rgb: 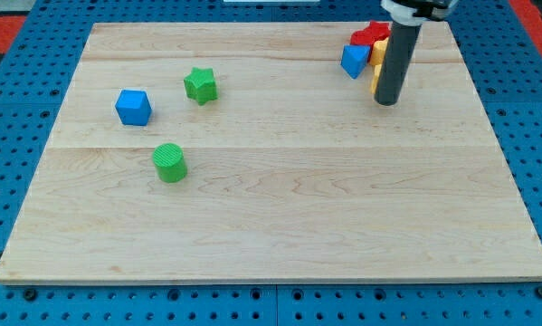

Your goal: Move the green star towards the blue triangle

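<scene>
The green star [200, 85] lies on the wooden board at the upper left of the middle. The blue triangle [354, 61] lies at the view's upper right, touching a cluster of red and yellow blocks. My tip [387, 101] rests on the board just below and right of the blue triangle, far to the right of the green star. The dark rod rises from it and hides part of the yellow blocks.
A blue cube [133, 107] lies left of the star. A green cylinder [170, 163] lies below the star. Red blocks [370, 36] and yellow blocks [377, 54] sit behind the rod near the board's top right. The wooden board [280, 208] sits on a blue pegboard.
</scene>
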Robot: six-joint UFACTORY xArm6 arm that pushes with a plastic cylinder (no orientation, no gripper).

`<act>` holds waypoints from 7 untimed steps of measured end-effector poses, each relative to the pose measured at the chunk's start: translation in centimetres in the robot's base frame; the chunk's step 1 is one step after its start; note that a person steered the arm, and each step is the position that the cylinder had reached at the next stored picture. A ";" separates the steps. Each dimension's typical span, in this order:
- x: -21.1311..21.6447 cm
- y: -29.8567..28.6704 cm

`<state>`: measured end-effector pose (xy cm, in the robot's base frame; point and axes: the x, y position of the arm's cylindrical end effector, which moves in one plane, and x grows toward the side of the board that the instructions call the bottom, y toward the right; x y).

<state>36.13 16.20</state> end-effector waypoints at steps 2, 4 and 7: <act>-3.1 0.1; 1.4 -7.3; 0.5 -29.2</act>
<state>36.63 -12.99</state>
